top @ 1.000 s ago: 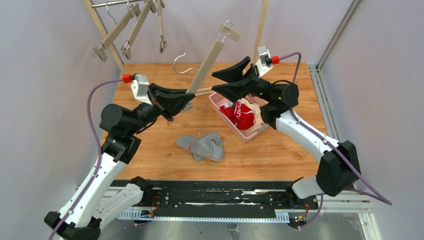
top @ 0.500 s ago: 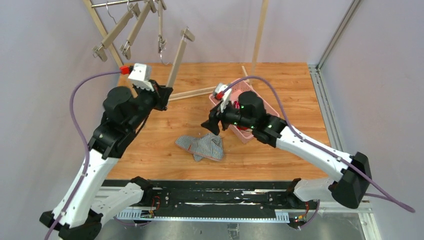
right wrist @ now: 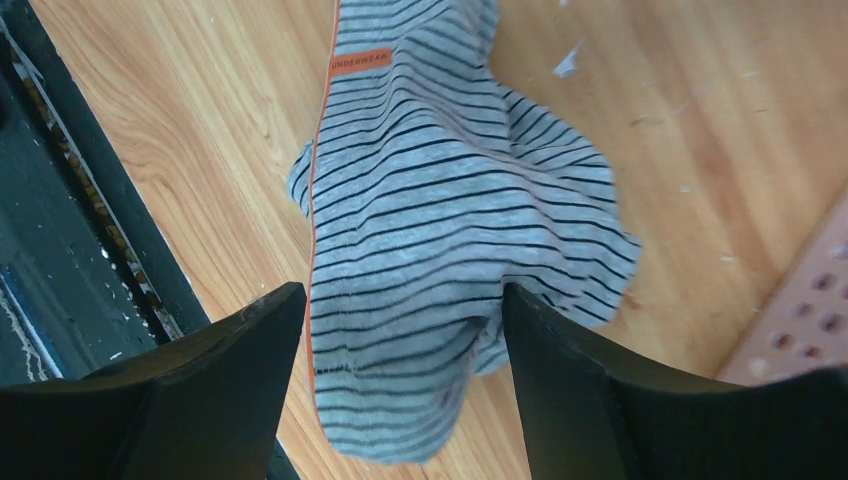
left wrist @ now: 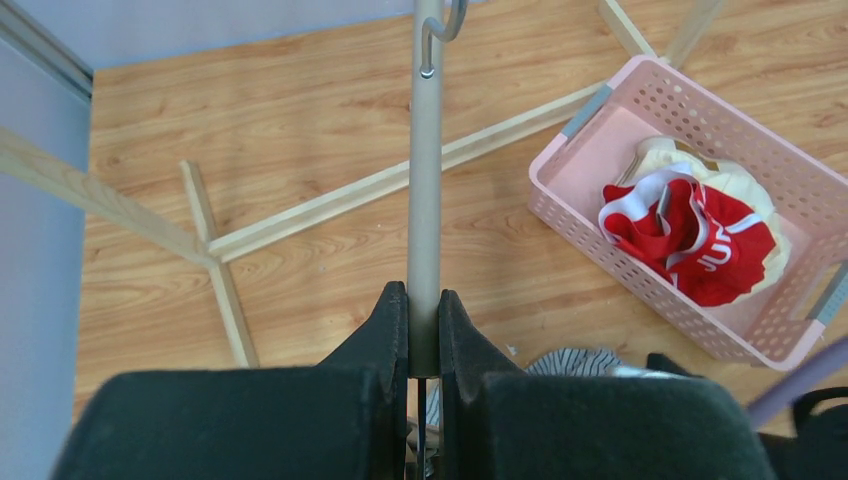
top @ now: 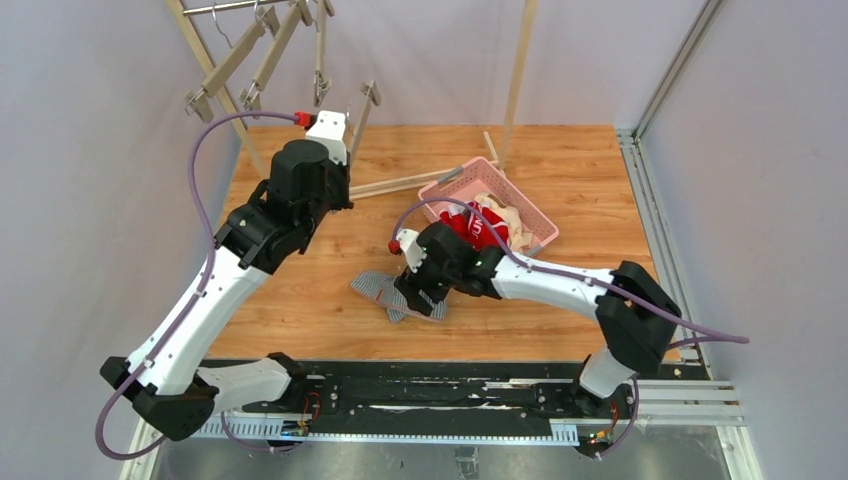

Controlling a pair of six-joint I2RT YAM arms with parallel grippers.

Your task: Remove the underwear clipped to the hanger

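The grey-and-white fine-striped boxer briefs (right wrist: 450, 220) lie crumpled on the wooden table (top: 320, 320), mid-table, with orange edging and a tiny orange label. The right gripper (right wrist: 398, 300) hangs right over them, jaws spread wide. Red white-trimmed shorts (left wrist: 715, 245) and cream shorts (left wrist: 665, 155) sit bunched in the pink plastic basket (left wrist: 560, 185) just right of centre. The left gripper (left wrist: 422, 305) is clamped on the wooden hanger bar (left wrist: 425, 180).

The grey shorts (right wrist: 440, 250) carry fine dark stripes (orange trim); red shorts (left wrist: 705, 240), white trim; cream shorts (left wrist: 666, 156); pink basket (left wrist: 590, 175); wood-grain table (left wrist: 250, 130).
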